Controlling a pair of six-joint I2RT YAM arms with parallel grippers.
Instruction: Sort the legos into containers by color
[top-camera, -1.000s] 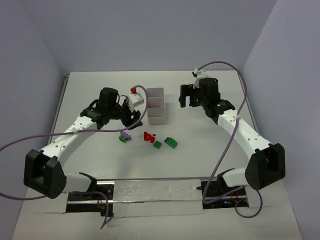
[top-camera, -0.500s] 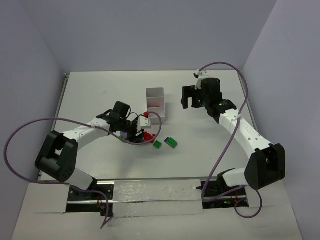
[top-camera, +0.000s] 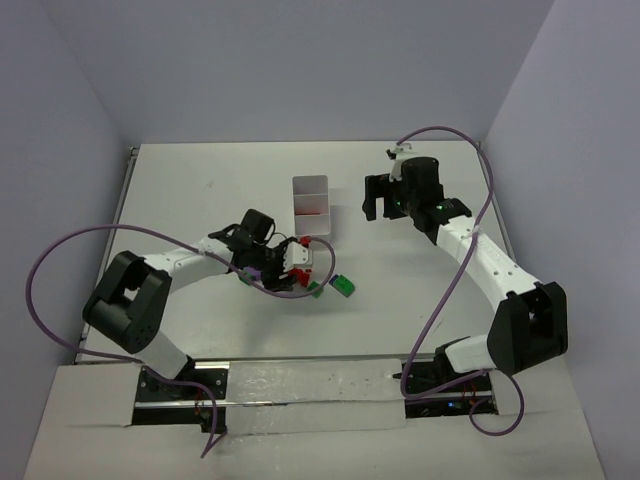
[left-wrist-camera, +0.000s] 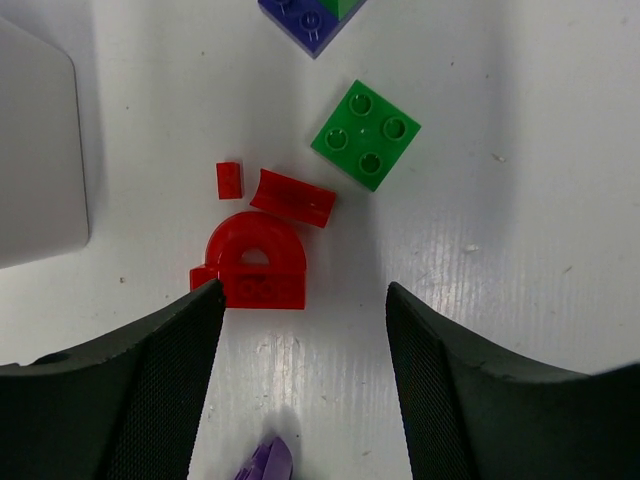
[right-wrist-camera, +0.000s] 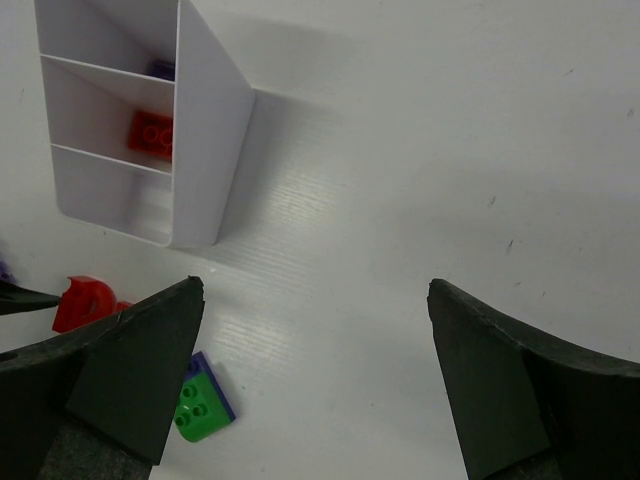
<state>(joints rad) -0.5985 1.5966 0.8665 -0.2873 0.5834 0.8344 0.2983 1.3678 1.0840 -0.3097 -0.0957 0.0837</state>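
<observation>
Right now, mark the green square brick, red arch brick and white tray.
green square brick (left-wrist-camera: 365, 134): left wrist view, studded top.
red arch brick (left-wrist-camera: 258, 232): left wrist view, curved band.
white tray (right-wrist-camera: 210, 150): right wrist view, side wall.

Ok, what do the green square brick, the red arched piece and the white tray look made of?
The green square brick: probably moulded hard plastic, glossy, with four crisp round studs. The red arched piece: likely the same plastic, smooth with a slight sheen. The white tray: seemingly thin rigid plastic, satin finish, with thin straight walls and rounded corners.
</observation>
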